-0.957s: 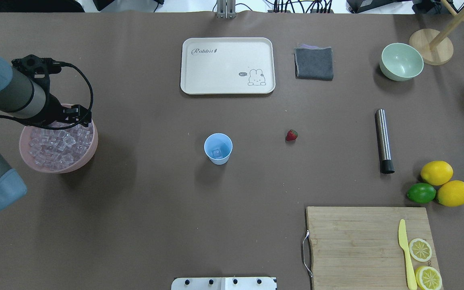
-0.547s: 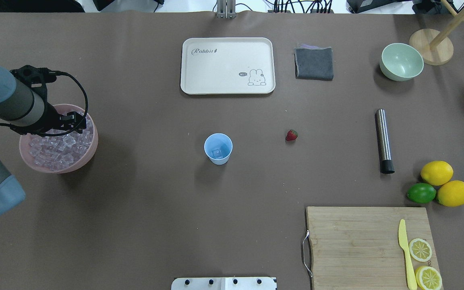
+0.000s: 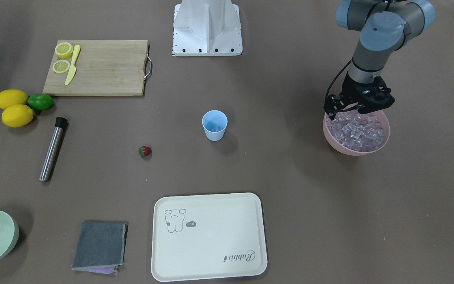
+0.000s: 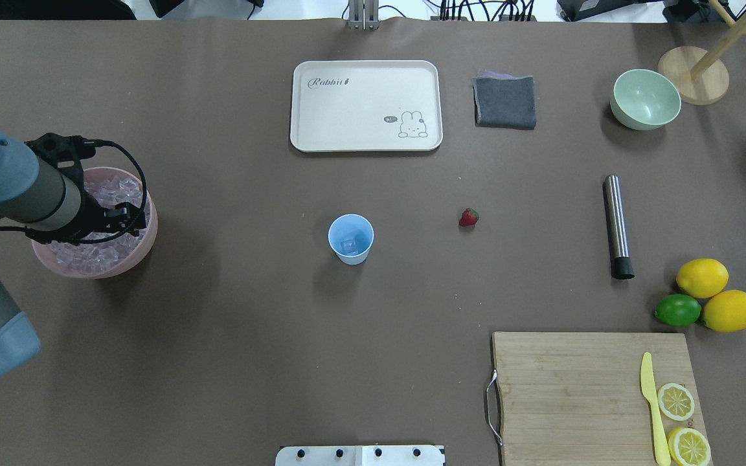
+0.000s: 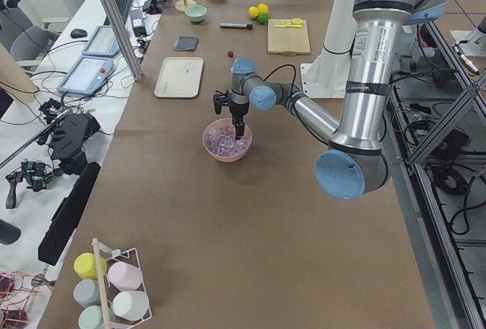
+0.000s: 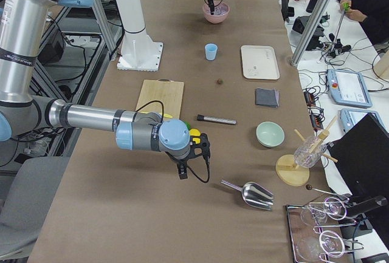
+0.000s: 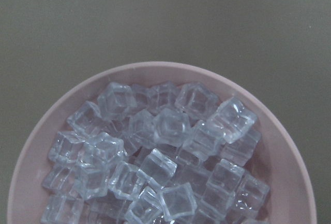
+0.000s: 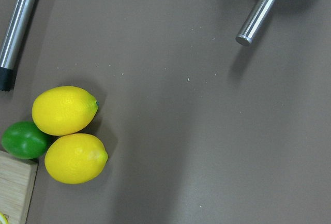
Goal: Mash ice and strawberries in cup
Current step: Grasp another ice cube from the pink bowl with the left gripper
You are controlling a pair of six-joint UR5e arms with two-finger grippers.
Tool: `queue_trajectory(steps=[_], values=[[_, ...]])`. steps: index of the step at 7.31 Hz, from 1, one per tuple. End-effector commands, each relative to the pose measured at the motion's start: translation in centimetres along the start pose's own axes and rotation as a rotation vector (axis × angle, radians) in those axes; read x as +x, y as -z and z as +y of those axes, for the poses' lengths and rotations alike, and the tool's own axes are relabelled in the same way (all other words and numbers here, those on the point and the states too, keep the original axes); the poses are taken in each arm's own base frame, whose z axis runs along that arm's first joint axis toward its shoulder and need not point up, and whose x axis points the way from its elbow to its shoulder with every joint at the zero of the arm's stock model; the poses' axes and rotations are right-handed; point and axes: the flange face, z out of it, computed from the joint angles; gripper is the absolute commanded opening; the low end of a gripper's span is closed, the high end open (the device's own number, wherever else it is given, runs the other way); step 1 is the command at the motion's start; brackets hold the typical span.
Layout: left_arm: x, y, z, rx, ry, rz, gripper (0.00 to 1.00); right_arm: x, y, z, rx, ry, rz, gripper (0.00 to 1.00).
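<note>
The light blue cup (image 4: pixel 351 239) stands upright mid-table with one ice cube (image 4: pixel 348 245) inside; it also shows in the front view (image 3: pixel 214 125). The strawberry (image 4: pixel 469 217) lies on the table to the cup's right. A pink bowl (image 4: pixel 143 249) at the far left is heaped with ice cubes (image 7: pixel 165 131). My left gripper (image 3: pixel 359 110) hangs over the middle of that bowl, just above the ice. It is open. My right gripper (image 6: pixel 182 170) hovers near the lemons; it is open.
A steel muddler (image 4: pixel 617 225) lies right of the strawberry. A cream tray (image 4: pixel 365 105), grey cloth (image 4: pixel 505 101) and pale green bowl (image 4: pixel 645 98) sit at the far side. Two lemons and a lime (image 4: pixel 677 310) sit above the cutting board (image 4: pixel 580 388).
My left arm has moved toward the robot's side, from the bowl's far rim to over the bowl's middle. Nothing else has moved.
</note>
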Motion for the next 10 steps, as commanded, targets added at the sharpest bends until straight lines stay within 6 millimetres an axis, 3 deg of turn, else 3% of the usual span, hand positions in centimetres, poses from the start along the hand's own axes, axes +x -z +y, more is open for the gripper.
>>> queue_trajectory(steps=[1,4,6,7,8,9,10], values=[[-2.3,-1.3,1.2,0.006,-0.015,0.011,0.96,0.0,0.0,0.0,-0.001,0.000,-0.001,1.00],[-1.9,-1.7,1.3,-0.005,-0.009,0.017,0.95,0.0,0.0,0.0,-0.001,0.000,-0.001,1.00],[-1.7,-3.3,1.9,-0.019,-0.025,0.020,0.90,0.0,0.0,0.1,0.000,-0.002,-0.001,1.00],[-1.6,-3.2,1.9,-0.018,-0.027,0.024,0.84,0.0,0.0,0.1,0.002,0.000,-0.001,1.00],[-1.6,-3.1,1.9,-0.019,-0.027,0.025,0.68,0.0,0.0,0.2,0.000,-0.002,-0.001,1.00],[-1.3,-2.7,2.0,-0.021,-0.027,0.030,0.39,0.0,0.0,0.1,0.001,-0.002,-0.003,1.00],[-1.3,-2.9,2.2,-0.058,-0.025,0.035,0.00,0.0,-0.1,0.3,-0.001,-0.003,-0.003,1.00]])
